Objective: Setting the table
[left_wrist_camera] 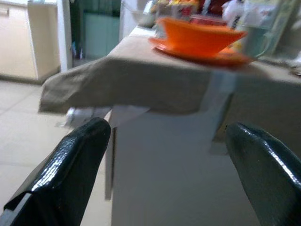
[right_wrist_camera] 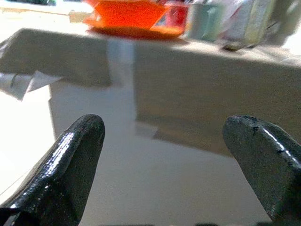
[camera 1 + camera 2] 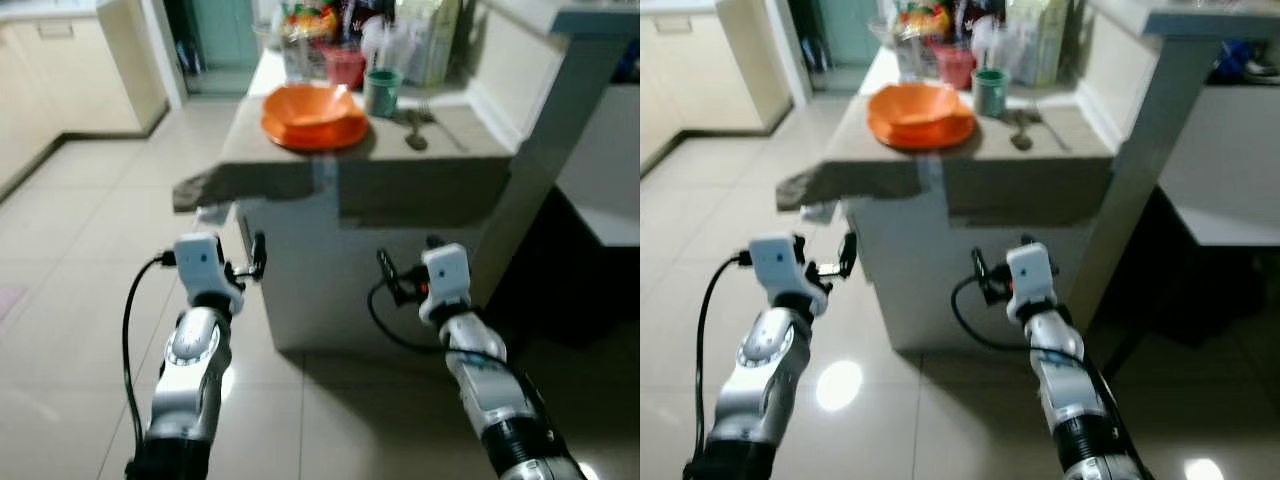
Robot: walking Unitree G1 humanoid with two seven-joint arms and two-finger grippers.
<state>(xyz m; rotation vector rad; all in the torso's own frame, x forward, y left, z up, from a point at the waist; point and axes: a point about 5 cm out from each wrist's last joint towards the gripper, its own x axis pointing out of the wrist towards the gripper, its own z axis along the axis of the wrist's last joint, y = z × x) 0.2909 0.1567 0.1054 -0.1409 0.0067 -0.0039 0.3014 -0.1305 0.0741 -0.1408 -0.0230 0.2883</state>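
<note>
One orange bowl (image 3: 312, 105), one orange plate (image 3: 300, 134), one green cup (image 3: 382, 92), one spoon (image 3: 415, 135).

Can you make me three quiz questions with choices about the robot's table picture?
1. Where is the orange bowl?
A. on an orange plate
B. on the floor
C. in an end effector

2. What colour is the cup?
A. yellow
B. green
C. black

3. How are both end effectors, left and right?
A. shut on a spoon
B. holding the bowl
C. open and empty

Answers: 1 A, the bowl sits on the plate on the table. 2 B, it looks teal green. 3 C, wide gaps show between the fingers.
</note>
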